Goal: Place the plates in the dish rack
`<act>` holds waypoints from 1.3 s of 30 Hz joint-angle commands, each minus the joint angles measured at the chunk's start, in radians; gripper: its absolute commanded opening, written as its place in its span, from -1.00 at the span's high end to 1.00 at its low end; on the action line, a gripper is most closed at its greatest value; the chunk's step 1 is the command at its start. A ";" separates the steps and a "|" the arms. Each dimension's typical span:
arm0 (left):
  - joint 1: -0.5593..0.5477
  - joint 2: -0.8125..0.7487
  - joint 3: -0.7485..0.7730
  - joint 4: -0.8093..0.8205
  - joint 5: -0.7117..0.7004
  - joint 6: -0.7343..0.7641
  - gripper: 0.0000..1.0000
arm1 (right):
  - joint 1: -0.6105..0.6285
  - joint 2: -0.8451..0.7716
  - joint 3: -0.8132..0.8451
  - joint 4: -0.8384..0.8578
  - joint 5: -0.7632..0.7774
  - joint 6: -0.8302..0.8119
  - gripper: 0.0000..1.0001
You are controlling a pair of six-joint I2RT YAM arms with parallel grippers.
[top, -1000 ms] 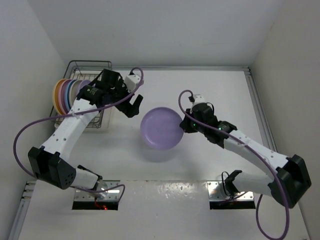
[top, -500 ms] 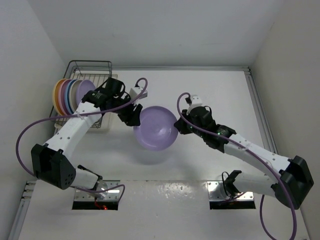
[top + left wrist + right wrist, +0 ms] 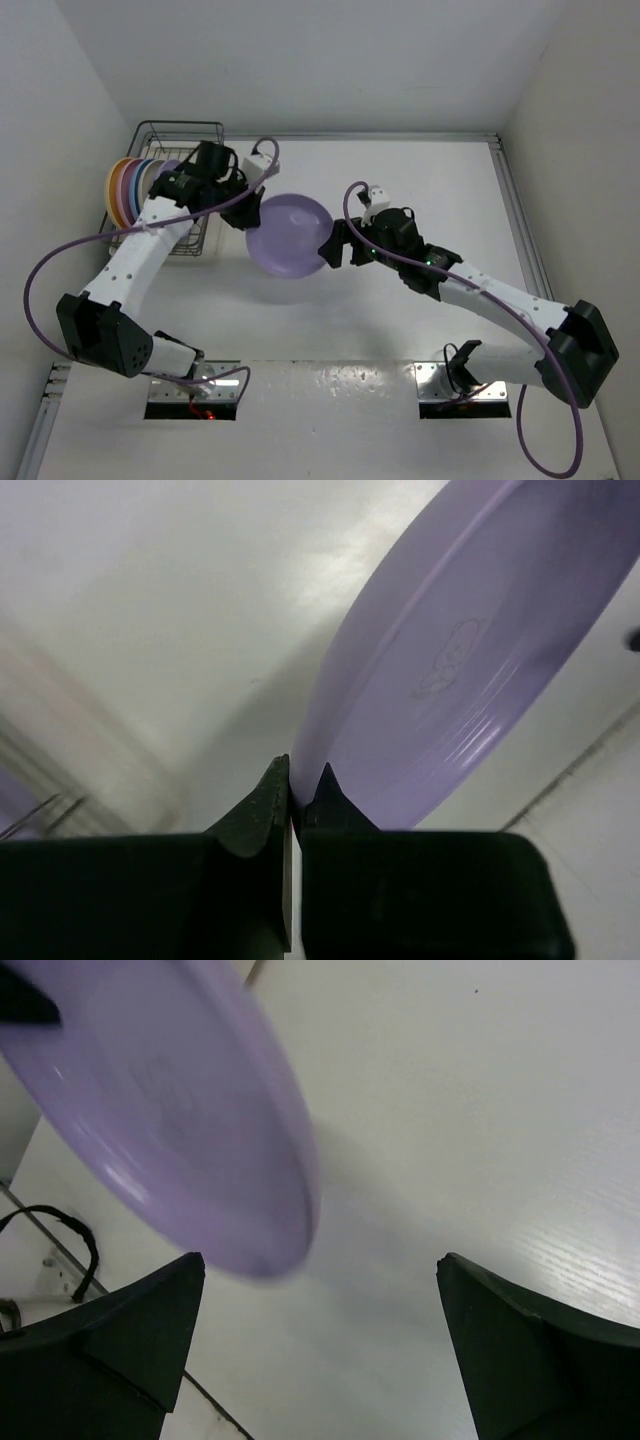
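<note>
A lilac purple plate (image 3: 288, 236) hangs tilted above the table, and my left gripper (image 3: 252, 213) is shut on its left rim. In the left wrist view the plate (image 3: 450, 670) rises up and right from the pinched fingertips (image 3: 298, 785). My right gripper (image 3: 333, 246) stands open just off the plate's right edge, no longer touching it. The right wrist view shows the plate (image 3: 170, 1100) at upper left, apart from the wide-open gripper (image 3: 320, 1270). Several plates (image 3: 135, 187) stand on edge in the dish rack (image 3: 180, 135) at the far left.
The white tabletop (image 3: 430, 180) stretches between and beyond the arms. Walls close in on the left, back and right. A metal strip with the arm mounts (image 3: 330, 385) runs along the near edge.
The left gripper closed on the plate's rim. The right gripper let go and opened wide, staying at the plate's right edge.
</note>
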 commanded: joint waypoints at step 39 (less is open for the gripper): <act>0.166 -0.123 -0.300 0.551 -1.362 -0.338 1.00 | -0.127 -0.113 -0.120 0.030 0.112 0.043 -1.00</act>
